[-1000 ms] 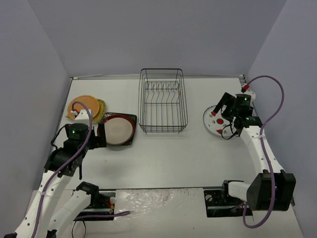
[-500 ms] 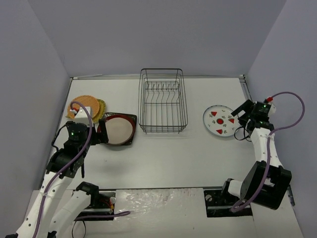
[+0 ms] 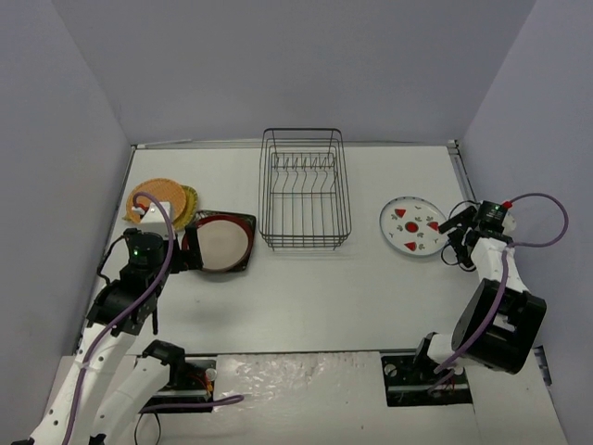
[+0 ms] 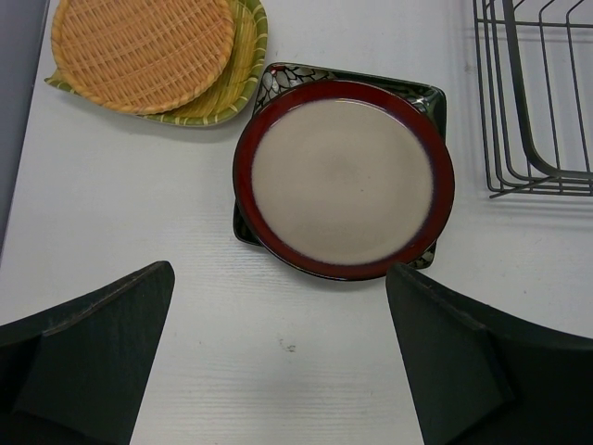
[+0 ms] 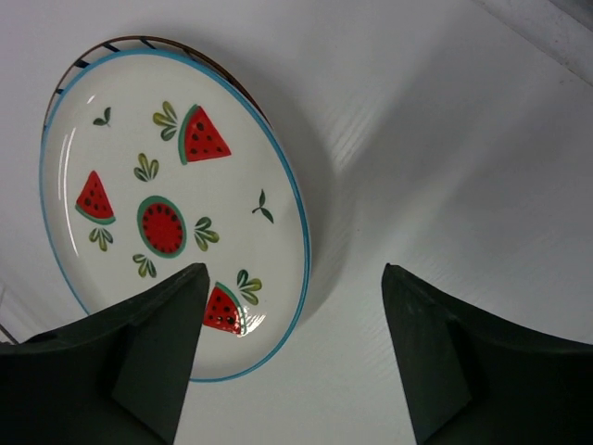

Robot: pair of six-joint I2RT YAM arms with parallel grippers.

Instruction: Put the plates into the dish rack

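The black wire dish rack stands empty at the middle back; its corner shows in the left wrist view. A red-rimmed cream plate lies on a dark square plate at the left. An orange woven plate rests on a yellow-green plate behind them. A white plate with red fruit marks lies at the right, on top of a black-striped plate whose rim peeks out. My left gripper is open, held high above the table. My right gripper is open astride the fruit plate's right edge.
Grey walls enclose the white table on three sides. The right arm's base and purple cable sit close to the right wall. The orange plate stack lies near the left wall.
My right arm has swung from above the fruit plate out to its right side, with the gripper now low at the plate's right edge. My left arm has barely moved.
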